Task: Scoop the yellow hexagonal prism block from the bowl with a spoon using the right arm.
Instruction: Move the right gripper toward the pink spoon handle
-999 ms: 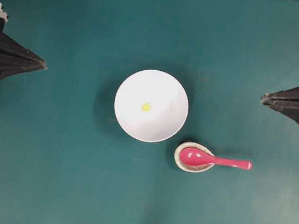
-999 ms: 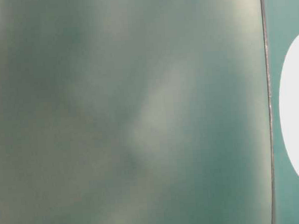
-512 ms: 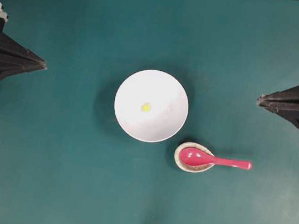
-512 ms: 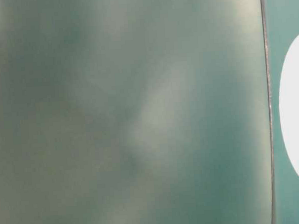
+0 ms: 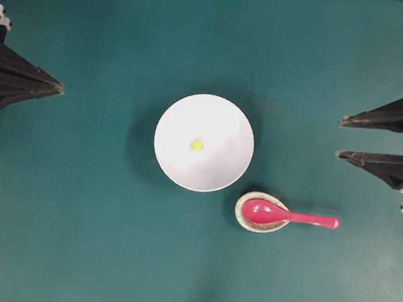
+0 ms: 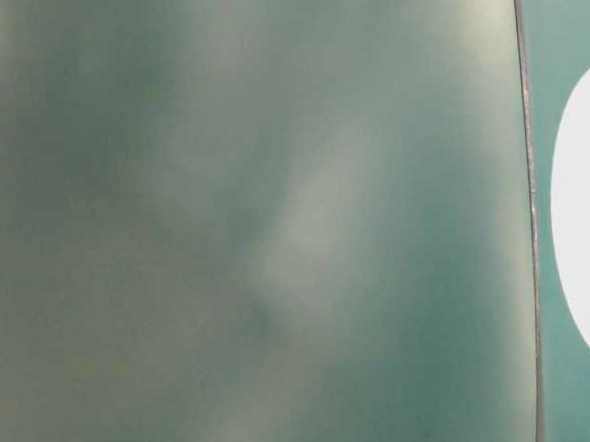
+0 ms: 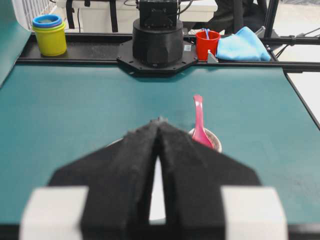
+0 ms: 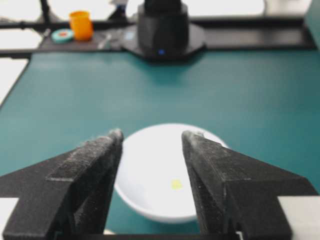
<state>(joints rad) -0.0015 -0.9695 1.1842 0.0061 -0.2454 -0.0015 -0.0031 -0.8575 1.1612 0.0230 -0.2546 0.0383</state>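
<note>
Centrally, the yellow hexagonal prism block (image 5: 197, 144) lies in the bowl (image 5: 224, 124); just beside it the spoon (image 5: 283, 215) sits on a spoon rest (image 5: 240, 211). Right end effector (image 5: 340, 137) gapes empty; left end effector (image 5: 61, 87) is closed.

The table-level view is almost all a green-grey blur, and only a slice of the bowl (image 6: 587, 218) shows, cut off by the right edge. In the left wrist view the left gripper (image 7: 159, 121) hides most of the bowl, and part of the spoon rest (image 7: 216, 141). The yellow hexagonal prism block (image 5: 197, 144) is too small to show its shape.
</note>
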